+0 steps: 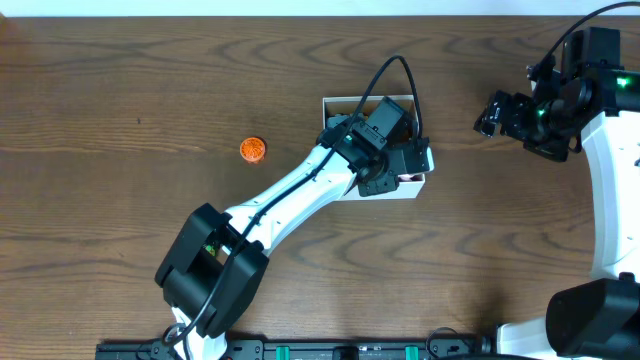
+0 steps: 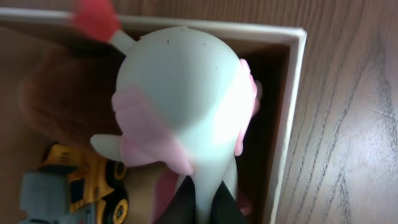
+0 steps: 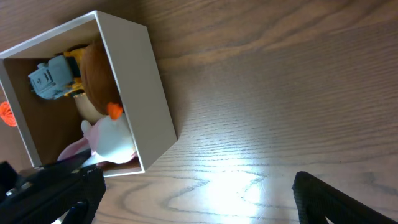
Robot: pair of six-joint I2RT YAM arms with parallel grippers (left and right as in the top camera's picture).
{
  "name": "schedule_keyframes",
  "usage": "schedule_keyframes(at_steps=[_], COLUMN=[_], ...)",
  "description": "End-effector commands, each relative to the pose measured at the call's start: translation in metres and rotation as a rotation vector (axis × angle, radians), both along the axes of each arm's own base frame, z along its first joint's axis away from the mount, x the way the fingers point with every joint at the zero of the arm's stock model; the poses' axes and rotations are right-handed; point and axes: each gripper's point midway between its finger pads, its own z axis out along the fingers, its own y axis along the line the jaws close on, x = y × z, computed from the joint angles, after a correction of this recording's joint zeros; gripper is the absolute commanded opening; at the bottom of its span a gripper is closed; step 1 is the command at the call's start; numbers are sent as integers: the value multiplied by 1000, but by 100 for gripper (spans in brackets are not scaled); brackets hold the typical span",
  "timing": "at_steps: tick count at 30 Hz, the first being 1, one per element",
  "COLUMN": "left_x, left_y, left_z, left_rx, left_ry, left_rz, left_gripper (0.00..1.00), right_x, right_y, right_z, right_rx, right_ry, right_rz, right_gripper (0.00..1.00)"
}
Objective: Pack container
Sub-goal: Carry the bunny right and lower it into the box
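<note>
The container [image 1: 345, 101] is a shallow box with white walls and a brown inside, at the table's middle. My left gripper [image 1: 403, 165] reaches into it and is shut on the tail of a white toy with pink fins [image 2: 180, 81], which is held up at the height of the box's rim. A yellow toy truck [image 2: 81, 186] and a brown rounded toy [image 2: 62, 93] lie beside it. The right wrist view shows the box [image 3: 140, 93], the white toy [image 3: 115, 140] and the truck [image 3: 53, 78]. My right gripper [image 1: 493, 112] is open and empty, right of the box, over bare table [image 3: 199, 199].
A small orange round object [image 1: 252, 149] lies on the wood table left of the box. The left arm stretches diagonally from the front edge across the box. The right arm's base stands at the front edge.
</note>
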Motion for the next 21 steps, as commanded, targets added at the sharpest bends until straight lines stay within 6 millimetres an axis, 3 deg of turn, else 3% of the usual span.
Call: schedule_keyframes(at_steps=[1, 5, 7, 9, 12, 16, 21], left_x=[-1, 0, 0, 1, 3, 4, 7], left_y=[-3, -1, 0, 3, 9, 22, 62], left_z=[-1, 4, 11, 20, 41, 78, 125], left_rx=[-13, -20, -26, -37, -57, -85, -99], left_ry=[13, 14, 11, 1, -32, -99, -187], left_rz=[-6, 30, 42, 75, 133, 199, 401], left_gripper=[16, 44, 75, 91, 99, 98, 98], right_x=[0, 0, -1, -1, -1, 0, 1], right_y=[2, 2, 3, 3, 3, 3, 2], right_z=[-4, -4, -4, -4, -4, -4, -4], right_rx=[2, 2, 2, 3, 3, 2, 1], right_ry=[14, 14, 15, 15, 15, 12, 8], right_rz=[-3, -3, -3, -3, -3, -3, -2], right_gripper=[99, 99, 99, 99, 99, 99, 99])
